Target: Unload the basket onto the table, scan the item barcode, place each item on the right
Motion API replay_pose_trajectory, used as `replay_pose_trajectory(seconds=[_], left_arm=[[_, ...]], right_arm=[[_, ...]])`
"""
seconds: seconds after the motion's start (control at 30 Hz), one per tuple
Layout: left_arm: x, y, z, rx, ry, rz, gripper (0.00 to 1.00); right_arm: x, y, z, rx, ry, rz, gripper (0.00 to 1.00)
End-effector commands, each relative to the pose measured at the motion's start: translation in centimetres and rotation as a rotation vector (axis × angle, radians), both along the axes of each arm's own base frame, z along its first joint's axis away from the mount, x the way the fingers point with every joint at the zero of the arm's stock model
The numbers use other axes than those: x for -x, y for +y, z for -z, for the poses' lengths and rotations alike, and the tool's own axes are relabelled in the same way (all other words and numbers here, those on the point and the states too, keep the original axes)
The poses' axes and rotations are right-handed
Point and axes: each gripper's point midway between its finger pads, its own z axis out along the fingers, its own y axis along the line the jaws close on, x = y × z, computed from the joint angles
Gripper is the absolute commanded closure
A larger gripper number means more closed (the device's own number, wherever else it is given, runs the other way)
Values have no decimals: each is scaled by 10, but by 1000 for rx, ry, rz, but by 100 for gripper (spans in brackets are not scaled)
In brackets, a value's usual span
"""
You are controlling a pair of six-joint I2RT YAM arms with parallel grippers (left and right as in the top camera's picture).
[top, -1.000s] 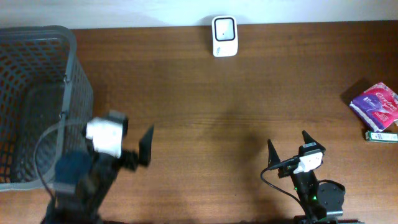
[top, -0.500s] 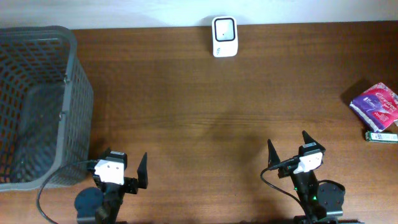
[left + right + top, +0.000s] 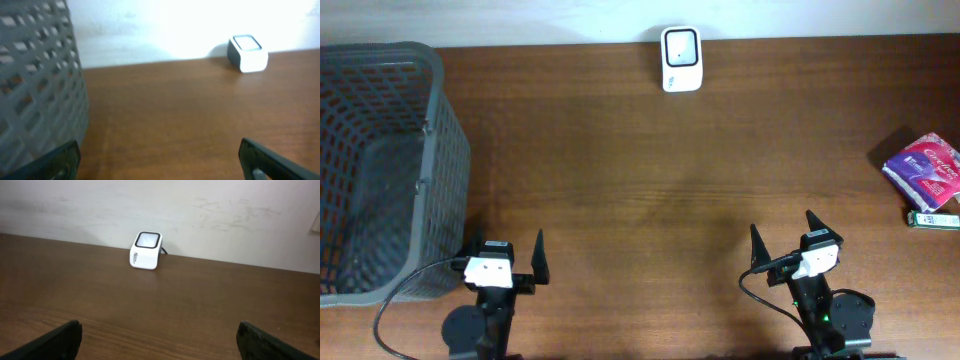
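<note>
The white barcode scanner (image 3: pixel 680 45) stands at the table's far edge, also seen in the left wrist view (image 3: pixel 247 52) and the right wrist view (image 3: pixel 146 250). Two items lie at the far right: a pink-and-purple packet (image 3: pixel 923 170) and a small green box (image 3: pixel 932 219) just in front of it. My left gripper (image 3: pixel 508 256) is at the front left beside the basket, open and empty (image 3: pixel 160 160). At the front right, well away from the items, my right gripper (image 3: pixel 783 237) is open and empty too (image 3: pixel 160 340).
A tall grey mesh basket (image 3: pixel 450 150) fills the left end of the wooden table (image 3: pixel 650 170) and looms at the left of the left wrist view (image 3: pixel 35 85). A white wall runs behind the scanner.
The left arm has drawn back from beside the basket and settled low at the front edge, jaws still wide. The right arm has not moved.
</note>
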Motion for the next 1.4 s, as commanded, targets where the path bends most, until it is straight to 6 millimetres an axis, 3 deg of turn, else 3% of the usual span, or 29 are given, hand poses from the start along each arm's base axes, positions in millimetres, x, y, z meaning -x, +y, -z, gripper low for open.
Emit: replay_pose_trajectory(seconds=[0.0, 0.1, 0.17, 0.2, 0.3, 0.63, 0.8, 1.37], left_arm=[[-6, 9, -3, 37, -85, -55, 1], [-7, 13, -5, 138, -93, -120, 1], [-7, 6, -5, 140, -89, -102, 1], [-6, 0, 7, 137, -41, -78, 1], [-6, -11, 6, 139, -39, -32, 1], [-6, -8, 7, 55, -43, -37, 1], [-6, 13, 7, 49, -45, -124, 1], [-6, 12, 6, 57, -47, -122, 1]], right_arm=[[0, -2, 3, -1, 5, 10, 2], [0, -2, 3, 0, 4, 10, 2], [0, -2, 3, -1, 5, 10, 2], [0, -2, 3, -1, 4, 10, 2], [0, -2, 3, 0, 4, 10, 2], [0, -2, 3, 0, 4, 10, 2], [0, -2, 3, -1, 5, 10, 2], [0, -2, 3, -1, 5, 10, 2]])
